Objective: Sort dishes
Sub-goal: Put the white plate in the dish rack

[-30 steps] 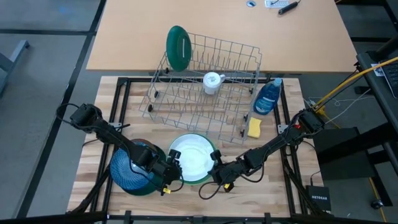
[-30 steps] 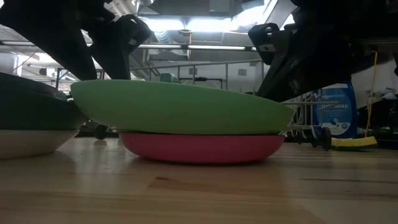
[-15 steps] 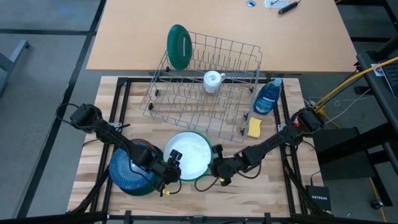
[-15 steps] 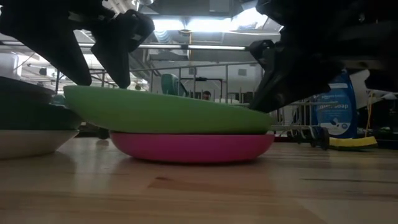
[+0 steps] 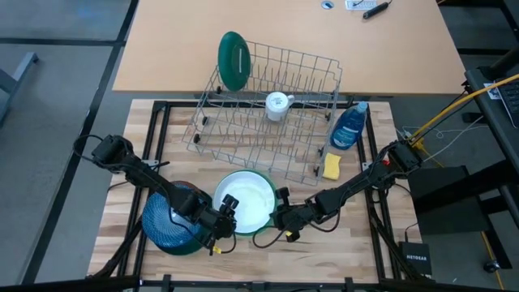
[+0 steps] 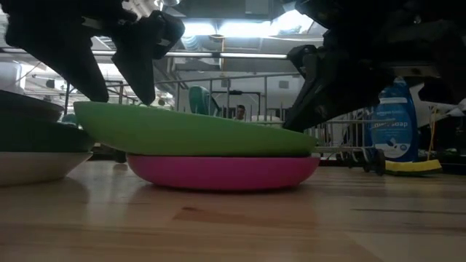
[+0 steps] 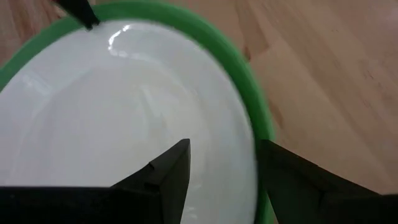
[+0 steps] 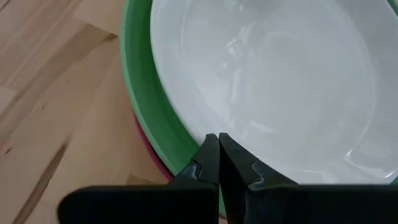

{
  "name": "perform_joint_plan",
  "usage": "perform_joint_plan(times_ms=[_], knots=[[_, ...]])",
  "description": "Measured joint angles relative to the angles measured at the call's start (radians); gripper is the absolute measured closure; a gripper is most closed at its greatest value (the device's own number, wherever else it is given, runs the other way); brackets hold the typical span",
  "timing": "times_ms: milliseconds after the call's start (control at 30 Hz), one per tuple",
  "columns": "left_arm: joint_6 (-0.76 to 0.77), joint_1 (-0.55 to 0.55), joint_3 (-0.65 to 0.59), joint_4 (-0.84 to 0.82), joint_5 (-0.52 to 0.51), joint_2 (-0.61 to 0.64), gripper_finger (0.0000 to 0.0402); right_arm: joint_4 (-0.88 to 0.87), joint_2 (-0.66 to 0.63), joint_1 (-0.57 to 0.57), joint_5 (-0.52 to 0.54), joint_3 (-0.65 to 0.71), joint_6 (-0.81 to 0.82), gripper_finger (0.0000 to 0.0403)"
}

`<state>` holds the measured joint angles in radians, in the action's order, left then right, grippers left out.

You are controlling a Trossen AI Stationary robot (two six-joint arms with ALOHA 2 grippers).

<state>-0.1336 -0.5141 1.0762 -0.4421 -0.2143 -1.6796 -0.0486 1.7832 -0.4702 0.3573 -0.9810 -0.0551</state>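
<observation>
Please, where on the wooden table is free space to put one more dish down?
Bare wood lies in front of the light green plate, and right of the right gripper below the yellow sponge. The front left is crowded: blue dish stack, left gripper.

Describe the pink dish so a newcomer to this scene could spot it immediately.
Start at the wire dish rack, then come to the near part of the wooden table, between the two claws. A light green bowl with a white inside sits there; the pink dish lies directly beneath it, the only pink piece.
</observation>
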Motion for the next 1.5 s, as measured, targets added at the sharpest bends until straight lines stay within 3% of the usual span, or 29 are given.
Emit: perform_joint_plan(times_ms=[233,500,767,967,1133,1267,1500], knots=[[0.002,0.027,-0.031,0.018,-0.01,0.0,0.0222,0.001,0.0,0.0,-0.033,0.0,0.002,0.0402],[0.002,0.053,-0.042,0.031,-0.129,-0.001,0.0222,0.002,0.0,0.0,-0.035,0.0,0.002,0.0402],[-0.028,0.062,-0.042,0.031,-0.14,-0.001,0.0222,0.001,0.001,0.0,-0.035,0.0,0.011,0.0402],[-0.075,0.061,-0.042,0.031,-0.109,-0.001,0.0222,-0.003,-0.002,0.0,0.061,0.0,0.15,0.0402],[-0.076,0.062,-0.042,0.032,-0.106,-0.001,0.0222,-0.011,-0.048,-0.002,0.089,0.0,0.161,0.0402],[-0.076,0.062,-0.041,0.031,-0.105,-0.001,0.0222,-0.082,-0.105,-0.002,0.123,0.0,0.209,0.0402],[-0.076,0.062,-0.041,0.031,-0.103,-0.001,0.0222,-0.373,-0.182,-0.001,0.241,0.0,0.511,0.0402]])
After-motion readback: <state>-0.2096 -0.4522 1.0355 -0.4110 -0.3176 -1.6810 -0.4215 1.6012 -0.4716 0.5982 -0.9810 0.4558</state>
